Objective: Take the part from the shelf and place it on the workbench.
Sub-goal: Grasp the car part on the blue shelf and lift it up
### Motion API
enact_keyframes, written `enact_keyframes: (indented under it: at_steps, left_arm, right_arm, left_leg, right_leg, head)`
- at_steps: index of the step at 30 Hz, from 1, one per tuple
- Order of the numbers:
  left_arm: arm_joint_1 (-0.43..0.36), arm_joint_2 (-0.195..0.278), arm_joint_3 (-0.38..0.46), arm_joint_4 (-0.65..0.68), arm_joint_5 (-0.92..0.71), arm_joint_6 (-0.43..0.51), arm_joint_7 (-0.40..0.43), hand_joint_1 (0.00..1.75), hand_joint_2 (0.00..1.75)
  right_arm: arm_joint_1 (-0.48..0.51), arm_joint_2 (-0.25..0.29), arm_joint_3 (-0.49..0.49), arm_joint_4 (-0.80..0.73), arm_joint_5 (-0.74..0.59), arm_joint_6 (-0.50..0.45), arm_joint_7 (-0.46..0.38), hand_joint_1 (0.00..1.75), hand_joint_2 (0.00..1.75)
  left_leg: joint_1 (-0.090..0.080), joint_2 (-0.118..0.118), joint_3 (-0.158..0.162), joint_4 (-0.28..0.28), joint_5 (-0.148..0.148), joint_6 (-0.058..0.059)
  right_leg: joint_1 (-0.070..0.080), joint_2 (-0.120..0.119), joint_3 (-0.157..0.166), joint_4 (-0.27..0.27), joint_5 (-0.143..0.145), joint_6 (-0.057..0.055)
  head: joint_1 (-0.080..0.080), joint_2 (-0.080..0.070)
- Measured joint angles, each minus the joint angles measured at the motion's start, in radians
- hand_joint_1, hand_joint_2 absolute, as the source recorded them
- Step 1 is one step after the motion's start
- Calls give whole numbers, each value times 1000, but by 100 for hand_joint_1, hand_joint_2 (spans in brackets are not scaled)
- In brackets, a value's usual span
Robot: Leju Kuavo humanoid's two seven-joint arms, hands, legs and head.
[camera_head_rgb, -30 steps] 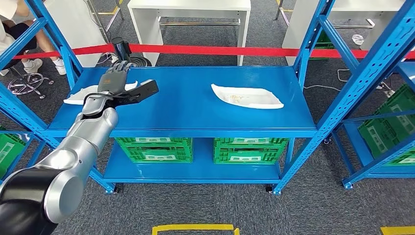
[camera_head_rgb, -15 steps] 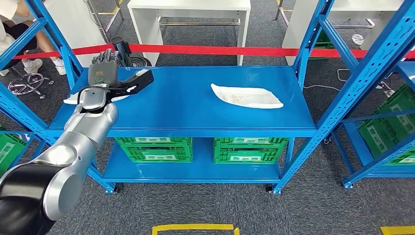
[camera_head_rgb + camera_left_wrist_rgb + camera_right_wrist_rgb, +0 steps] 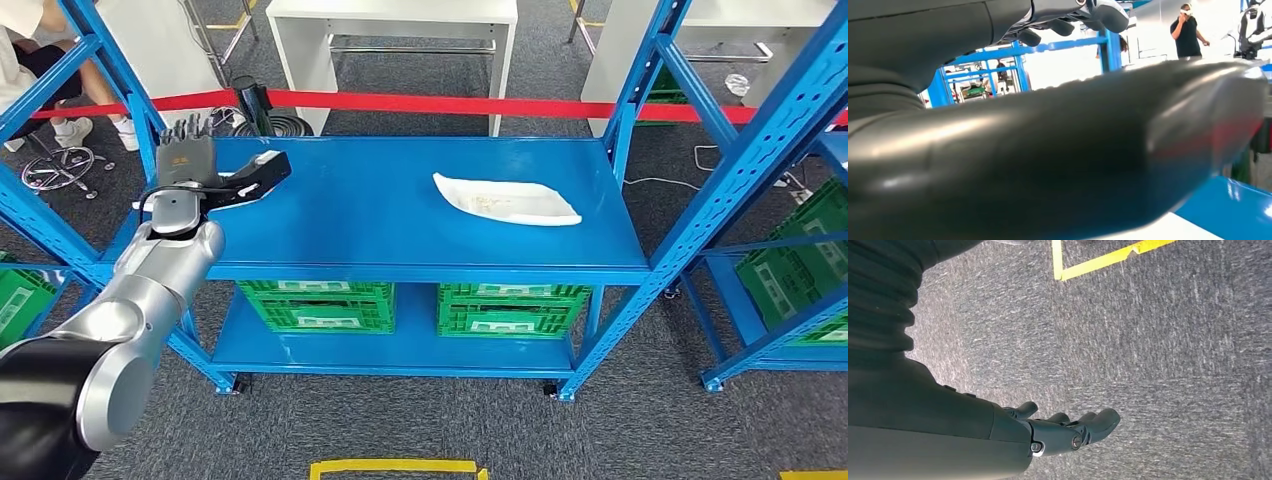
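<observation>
Two white tray-like parts lie on the top of the blue shelf (image 3: 380, 225). One part (image 3: 505, 200) sits right of centre, in plain sight. The other part (image 3: 140, 206) lies at the left end, mostly hidden under my left hand (image 3: 195, 168). That hand hovers over it, its fingers stretched toward the back and its thumb sticking out to the right, holding nothing. In the left wrist view the thick thumb (image 3: 1058, 160) is close up, with a strip of the white part (image 3: 1168, 232) below it. My right hand (image 3: 1068, 432) hangs above the grey carpet, fingers loosely apart and empty.
Blue uprights (image 3: 690, 90) frame the shelf on both sides. Green crates (image 3: 510, 305) stand on the lower level. A red barrier tape (image 3: 440, 102) runs behind, with white tables (image 3: 390, 25) beyond. A seated person (image 3: 40, 60) is at the far left. Yellow floor tape (image 3: 395, 466) marks the carpet.
My left hand has moved left and farther back along the shelf, coming over the left white part and covering more of it. The right part stays put.
</observation>
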State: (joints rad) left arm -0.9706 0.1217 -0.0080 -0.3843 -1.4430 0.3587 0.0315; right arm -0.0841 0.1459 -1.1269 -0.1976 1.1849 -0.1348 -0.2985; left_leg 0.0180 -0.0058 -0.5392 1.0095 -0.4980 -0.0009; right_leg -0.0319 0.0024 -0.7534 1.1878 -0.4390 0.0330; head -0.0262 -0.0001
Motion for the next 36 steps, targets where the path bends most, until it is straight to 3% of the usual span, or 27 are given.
enact_keyframes:
  at_steps: [1, 2, 3, 5, 7, 9, 11, 12, 13, 14, 16, 18, 19, 23, 26, 30, 36]
  left_arm:
    - [1, 1, 0, 0, 0, 1, -1, 0, 0]
    - [0, 2, 1, 0, 0, 2, -1, 0, 0]
    - [1, 4, 2, -1, 1, 5, -2, 0, 0]
    - [2, 7, 4, -2, 6, 11, -5, 0, 0]
    - [3, 10, 10, -3, 20, 21, -18, 0, 0]
    - [3, 11, 20, -4, 29, 30, -30, 0, 0]
    - [7, 11, 27, -2, 19, 33, -21, 0, 0]
    - [12, 11, 27, 0, 11, 31, -11, 0, 0]
    - [17, 11, 27, 2, 5, 28, -2, 0, 0]
    - [20, 12, 27, 3, 0, 25, 6, 0, 0]
    - [22, 13, 27, 5, -7, 22, 22, 0, 0]
    - [21, 15, 28, 5, -11, 22, 33, 0, 0]
    - [21, 16, 28, 5, -11, 22, 38, 0, 0]
    - [25, 19, 36, 11, -10, 26, 52, 0, 0]
    - [28, 21, 43, 17, -11, 23, 49, 0, 0]
    - [31, 25, 52, 29, -24, -10, 26, 0, 175]
    - [31, 36, 51, 43, -76, -83, 25, 0, 175]
  right_arm:
    - [-1, 0, 0, 0, 0, 1, 0, 0, 175]
    - [-2, 1, 0, 0, 0, 1, -1, 0, 175]
    - [-2, 1, 0, 0, 0, 2, -1, 0, 175]
    - [1, 2, 0, 0, 0, 3, -1, 0, 175]
    - [2, 2, -1, 0, 0, 3, -1, 0, 175]
    - [-1, 2, -1, 0, 0, 3, -2, 0, 175]
    - [-2, 2, -1, 0, 2, 3, -2, 0, 175]
    - [-1, 2, -1, 0, 3, 3, -2, 0, 175]
    - [-1, 2, -1, 0, 4, 3, -2, 0, 175]
    - [-1, 2, -1, 0, 5, 3, -2, 0, 175]
    - [-2, 2, -1, 0, 6, 3, -2, 0, 175]
    - [-2, 3, -1, 0, 6, 4, -2, 0, 175]
    - [-2, 3, -1, 0, 6, 4, -2, 0, 175]
    - [-1, 3, -1, 0, 6, 5, -1, 0, 175]
    - [-2, 3, -1, 0, 6, 5, -1, 0, 175]
    - [-3, 1, -2, 0, 6, 6, -1, 0, 175]
    - [-2, 1, -2, 0, 6, 7, 0, 0, 175]
  left_leg:
    - [4, 0, 3, 5, -7, -9]
    - [7, 0, 5, 9, -15, -18]
    - [7, 0, 5, 11, -21, -28]
    - [4, 0, 12, 9, -26, -44]
    - [5, 0, 10, 22, -26, -54]
    - [5, 2, -36, 101, -39, -59]
    - [3, 3, -114, 227, -87, -61]
    - [2, 3, -149, 273, -109, -60]
    - [1, 3, -170, 289, -111, -56]
    - [-1, 3, -174, 271, -91, -50]
    - [-9, 3, -136, 146, -3, -31]
    - [-21, 6, -98, 40, 39, -16]
    - [-25, 7, -90, 18, 46, -12]
    - [-26, 2, -85, 11, 68, -20]
    - [-27, 0, -85, 11, 68, -11]
    - [-27, -1, -85, 11, 67, -6]
    - [-28, 0, -85, 11, 68, -3]
  right_leg:
    - [-2, 1, 32, -61, 18, 5]
    - [-2, 1, 54, -107, 18, 2]
    - [0, 1, 67, -130, 16, -5]
    - [3, -1, 71, -129, 3, -32]
    - [3, 0, 82, -130, 8, -49]
    - [3, 2, 93, -136, 4, -59]
    - [8, 4, 101, -138, -3, -69]
    - [11, 4, 105, -138, -8, -73]
    - [15, 6, 111, -137, -13, -76]
    - [19, 7, 117, -137, -17, -78]
    - [25, 9, 130, -137, -25, -79]
    - [28, 10, 136, -138, -29, -74]
    - [28, 10, 135, -138, -31, -70]
    - [31, 7, 136, -141, -33, -76]
    - [30, 5, 140, -149, -30, -68]
    - [30, 4, 144, -156, -28, -61]
    - [30, 4, 145, -159, -25, -54]
  head:
    - [2, 0]
    - [5, 0]
    - [7, 0]
    - [8, 0]
    - [4, 0]
    - [-1, 0]
    - [-5, 0]
    - [-6, 0]
    - [-6, 0]
    - [-7, 0]
    - [-7, 0]
    - [-7, 0]
    - [-7, 0]
    - [-6, 0]
    - [-6, 0]
    - [-6, 0]
    - [-6, 0]
